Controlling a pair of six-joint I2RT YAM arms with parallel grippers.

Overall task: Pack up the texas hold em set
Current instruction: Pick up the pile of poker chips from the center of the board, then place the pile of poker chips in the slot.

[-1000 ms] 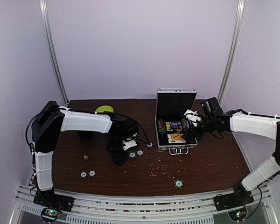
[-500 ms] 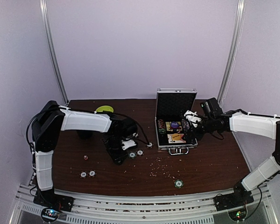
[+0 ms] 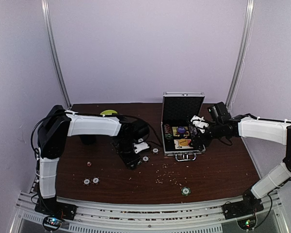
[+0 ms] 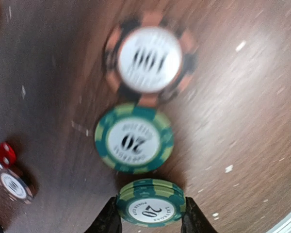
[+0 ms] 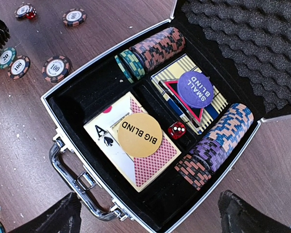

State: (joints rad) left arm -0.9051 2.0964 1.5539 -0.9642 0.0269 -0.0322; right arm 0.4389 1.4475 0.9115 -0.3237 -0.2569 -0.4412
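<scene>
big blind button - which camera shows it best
Right wrist: the yellow BIG BLIND button lies face up on a card deck in the open briefcase, lettering readable. Top external shows only a yellowish speck there; left wrist misses it entirely.

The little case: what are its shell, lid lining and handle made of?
The case shell looks like aluminium, silver and shiny along its rim. The lid lining seems to be black foam, going by its egg-crate bumps. The handle looks like polished metal, as it glints, though chromed plastic is possible.
</scene>
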